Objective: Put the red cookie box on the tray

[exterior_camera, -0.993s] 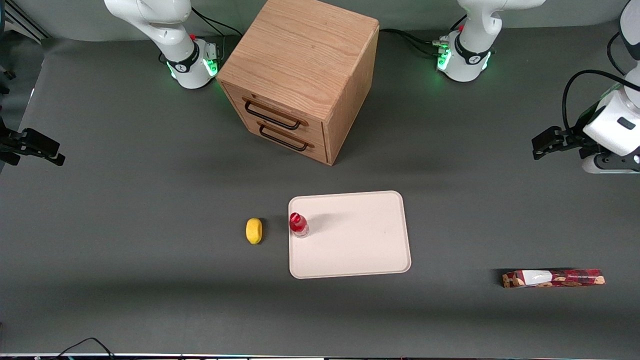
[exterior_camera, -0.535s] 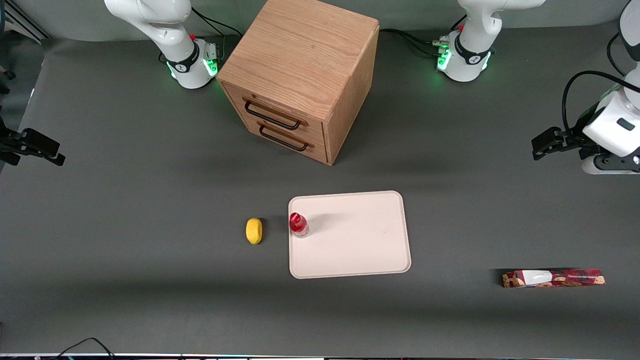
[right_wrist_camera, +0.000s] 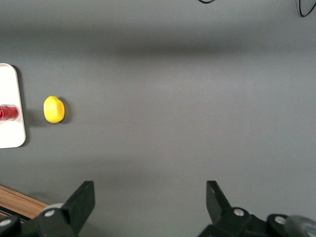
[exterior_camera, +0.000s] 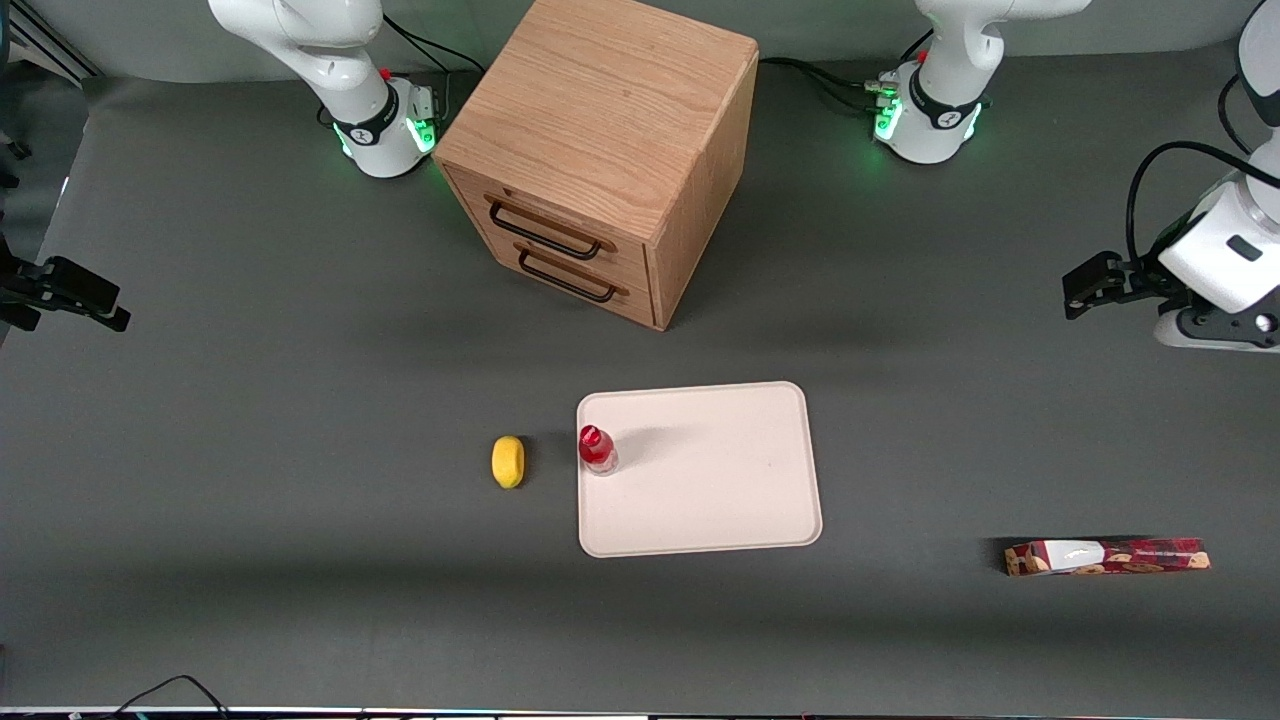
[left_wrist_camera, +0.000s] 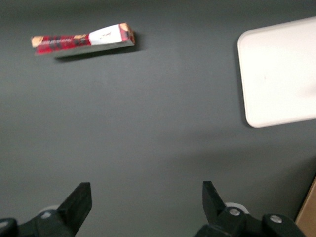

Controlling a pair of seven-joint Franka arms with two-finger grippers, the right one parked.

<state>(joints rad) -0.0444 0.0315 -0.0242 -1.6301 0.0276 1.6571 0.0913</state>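
On tray (exterior_camera: 720, 480): small bottle (exterior_camera: 597, 449); end effector (left_wrist_camera: 146, 197) high, spread.

The red cookie box (exterior_camera: 1107, 557) lies flat on the table, well apart from the open jaws of the gripper (left_wrist_camera: 147, 197). The pale tray (exterior_camera: 720, 500) lies flat too, away from the jaws.

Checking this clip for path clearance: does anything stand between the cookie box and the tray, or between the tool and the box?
Nothing visible does. Bare table separates the red cookie box from the tray. The open tool hovers apart from the box. The red-capped bottle stands at the tray's edge nearest the lemon.
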